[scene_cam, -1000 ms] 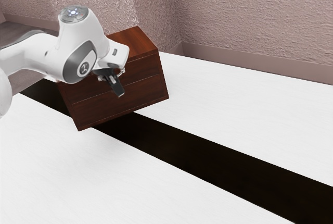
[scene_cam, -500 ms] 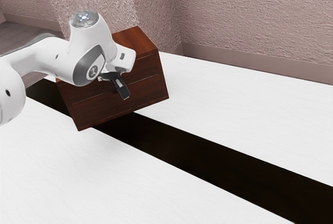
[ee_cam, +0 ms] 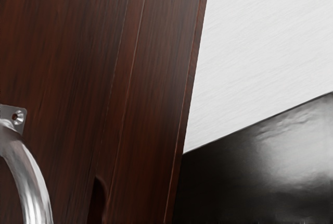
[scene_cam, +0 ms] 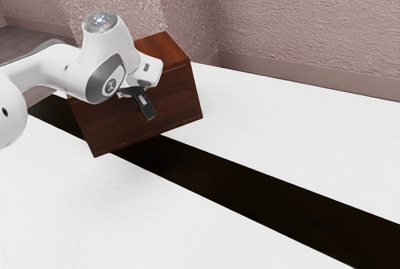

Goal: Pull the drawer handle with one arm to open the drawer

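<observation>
A dark brown wooden drawer cabinet (scene_cam: 172,97) stands tilted on the white table, toward the exterior view's upper left. My gripper (scene_cam: 146,109) hangs against the cabinet's front face, at the seam between its upper and lower fronts. The white hand and arm cover the left part of that face. In the wrist view the wooden front (ee_cam: 104,78) is very near, and a curved silver handle (ee_cam: 23,174) with a screwed mounting plate sits just beside the hand. The drawer fronts look flush with the cabinet.
The white table (scene_cam: 294,131) is crossed by a wide glossy black stripe (scene_cam: 250,194) that runs from under the cabinet toward the exterior view's lower right. A textured pinkish wall (scene_cam: 300,12) stands behind the table.
Over the last second my arm shifted a little to the exterior view's right and down along the cabinet front, then stayed still. The cabinet has not moved.
</observation>
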Robot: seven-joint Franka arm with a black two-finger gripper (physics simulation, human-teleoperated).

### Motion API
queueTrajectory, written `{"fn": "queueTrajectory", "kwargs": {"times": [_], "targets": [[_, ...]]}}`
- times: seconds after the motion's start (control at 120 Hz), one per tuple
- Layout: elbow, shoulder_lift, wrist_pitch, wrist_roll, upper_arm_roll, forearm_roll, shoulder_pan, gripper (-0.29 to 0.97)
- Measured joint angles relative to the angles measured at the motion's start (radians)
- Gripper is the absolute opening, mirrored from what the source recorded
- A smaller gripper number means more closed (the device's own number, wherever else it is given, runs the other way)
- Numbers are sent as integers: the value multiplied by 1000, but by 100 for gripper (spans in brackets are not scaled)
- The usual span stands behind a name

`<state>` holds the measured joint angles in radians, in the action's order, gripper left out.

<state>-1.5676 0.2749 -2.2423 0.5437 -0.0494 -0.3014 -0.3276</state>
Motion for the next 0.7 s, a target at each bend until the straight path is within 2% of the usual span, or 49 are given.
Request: {"fn": "queueTrajectory", "kwargs": {"times": [0.533, 0.7], "targets": [[-57, -28, -13, -4, -32, 3, -1, 68], [-58, -34, -11, -7, -39, -3, -6, 60]]}}
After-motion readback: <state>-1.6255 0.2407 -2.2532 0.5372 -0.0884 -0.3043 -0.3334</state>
